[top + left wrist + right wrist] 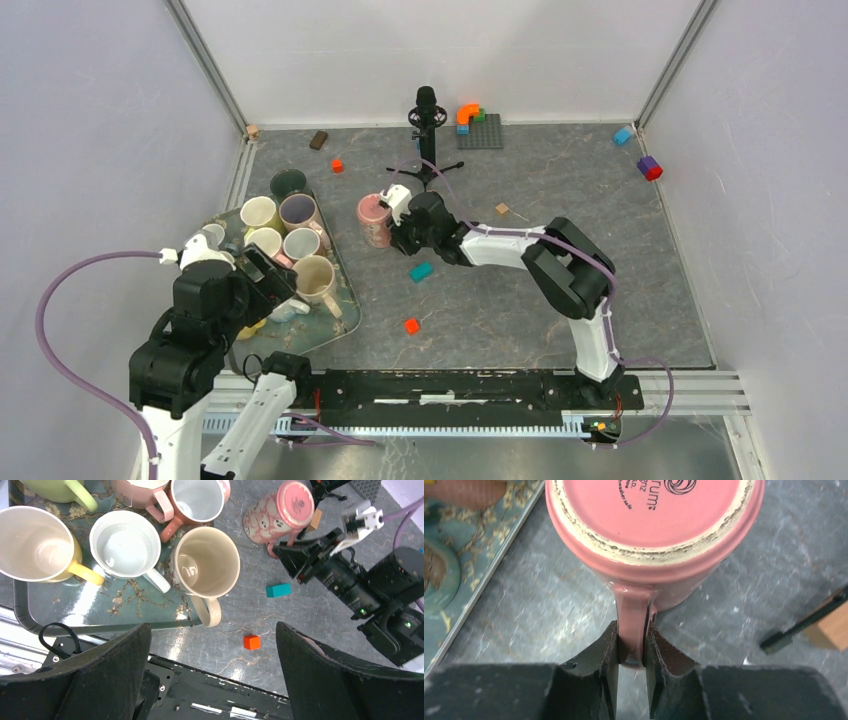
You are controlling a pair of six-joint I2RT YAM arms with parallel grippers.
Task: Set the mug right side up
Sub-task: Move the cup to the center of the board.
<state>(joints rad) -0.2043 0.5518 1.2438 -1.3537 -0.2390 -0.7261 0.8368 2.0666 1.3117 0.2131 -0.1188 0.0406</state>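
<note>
The pink mug [374, 219] stands upside down on the table, just right of the tray, its flat base [651, 510] facing up. It also shows in the left wrist view as a patterned pink mug [278, 512]. My right gripper [631, 647] is shut on the mug's handle [632, 625], one finger on each side of it. In the top view the right gripper [400, 218] sits against the mug's right side. My left gripper [212, 667] hangs open above the tray's near corner, with nothing between its fingers.
A green patterned tray [345, 300] at the left holds several upright mugs [313, 278]. Small blocks lie on the table: teal [421, 271], red [411, 325], orange [337, 165]. A black stand [428, 125] and a grey baseplate [480, 131] are at the back.
</note>
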